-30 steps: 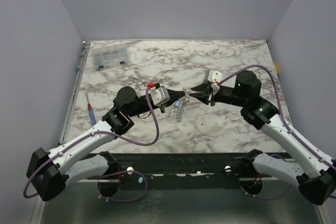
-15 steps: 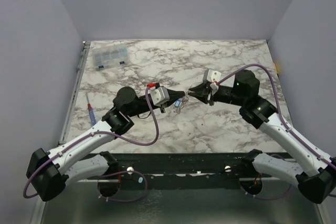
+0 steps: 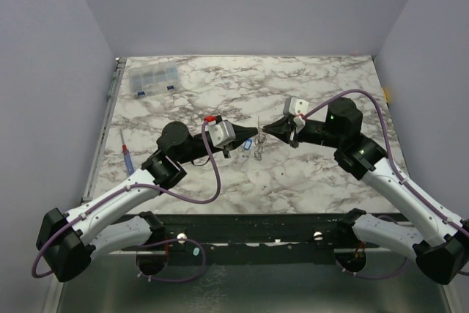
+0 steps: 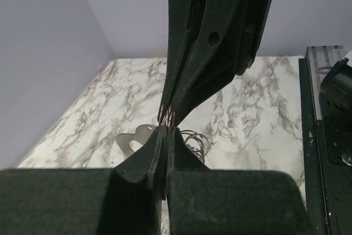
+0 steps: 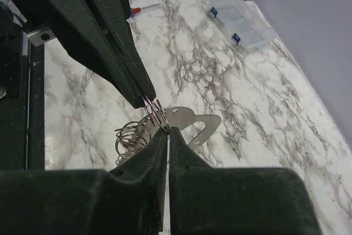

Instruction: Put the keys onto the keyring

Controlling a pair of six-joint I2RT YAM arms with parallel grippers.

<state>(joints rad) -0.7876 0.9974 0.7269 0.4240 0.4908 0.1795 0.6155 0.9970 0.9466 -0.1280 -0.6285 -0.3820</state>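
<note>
I keep both arms reaching in over the white-and-grey marbled desk so that their tips meet in mid-air near its middle, where each wrist camera looks straight at the work. The clear plastic organiser box and the red-and-blue screwdriver lie well apart at the left side, out of the way.

The left gripper has its black fingers pressed together on the thin pale wire keyring, holding it up off the desk. The right gripper meets it tip to tip. Through the narrow slit between its fingers, it seems to nip the same ring, I judge to pry a coil apart. A flat silver key hangs just below.

The box's blue labels and the white label on the small blue tag are too small to read.
</note>
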